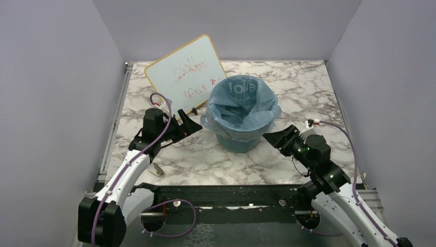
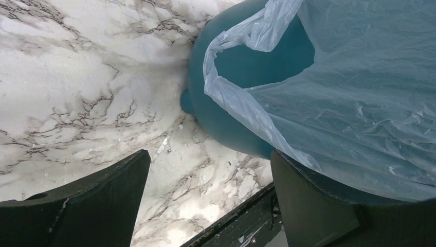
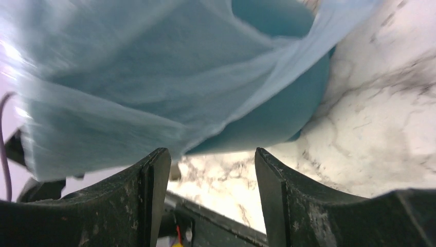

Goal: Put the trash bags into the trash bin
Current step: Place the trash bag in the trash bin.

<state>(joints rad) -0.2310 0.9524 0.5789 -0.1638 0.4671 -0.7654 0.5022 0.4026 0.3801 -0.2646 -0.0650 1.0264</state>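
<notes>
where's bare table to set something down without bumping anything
Widest bare marble: the far right corner of the table, between the trash bin and the right wall. Also the near strip between the bin and the black rail. Crowded: the whiteboard fills far left, and the left gripper and right gripper flank the bin closely.

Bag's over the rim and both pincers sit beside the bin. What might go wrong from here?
1. The trash bag hangs loose outside the rim right at the open right pincer; closing or pulling back there may snag the film and drag it off.
2. The trash bin stands free on the marble table; a nudge from the left pincer, close at its side, might slide it into the whiteboard behind.
</notes>
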